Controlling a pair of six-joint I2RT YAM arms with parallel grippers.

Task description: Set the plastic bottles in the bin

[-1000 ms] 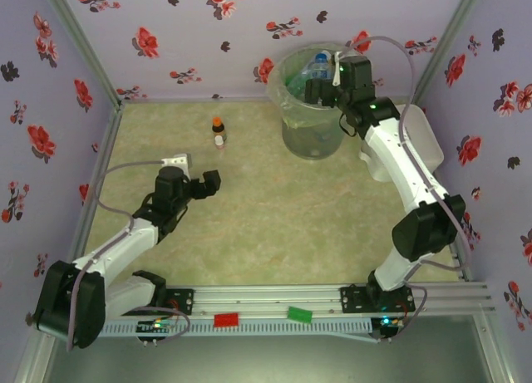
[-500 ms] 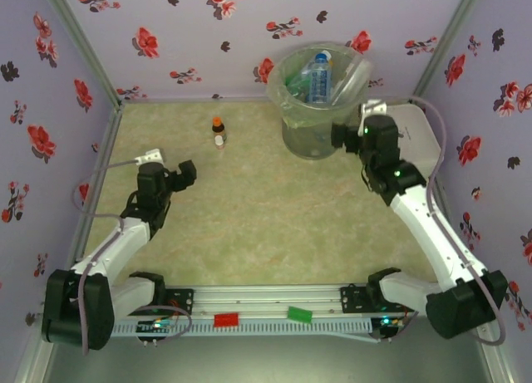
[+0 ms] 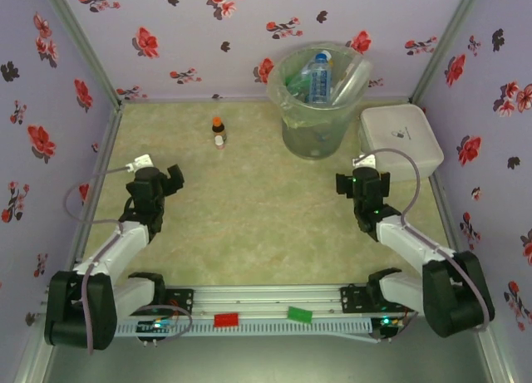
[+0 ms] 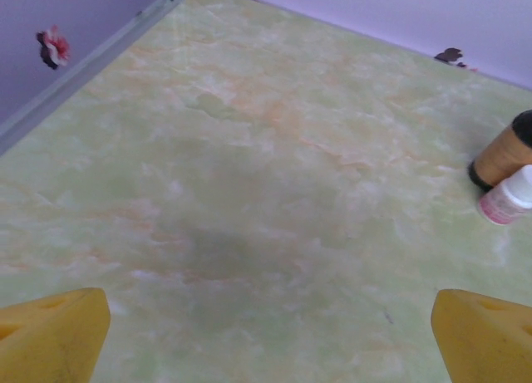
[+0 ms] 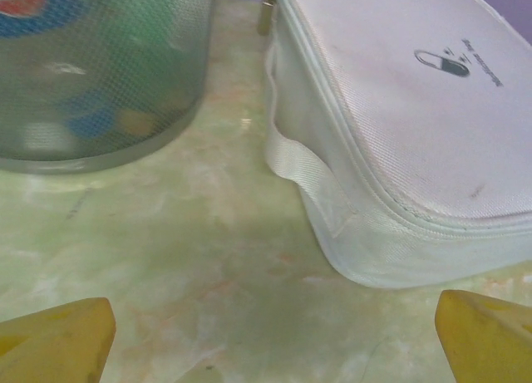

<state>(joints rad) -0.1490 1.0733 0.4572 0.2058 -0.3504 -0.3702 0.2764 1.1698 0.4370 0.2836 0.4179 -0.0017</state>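
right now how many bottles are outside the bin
2: a brown orange-capped bottle near the back wall and a smaller white bottle beside it, left of the bin.

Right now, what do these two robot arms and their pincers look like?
The left arm and right arm have white shells, black joints and a looping grey cable each. The left gripper and right gripper are black with yellow fingertips.

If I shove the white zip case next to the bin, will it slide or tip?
The white case lies flat and wide, so it would probably slide rather than tip. Its woven fabric skin likely dents a little and grips well. The side strap looks floppy.
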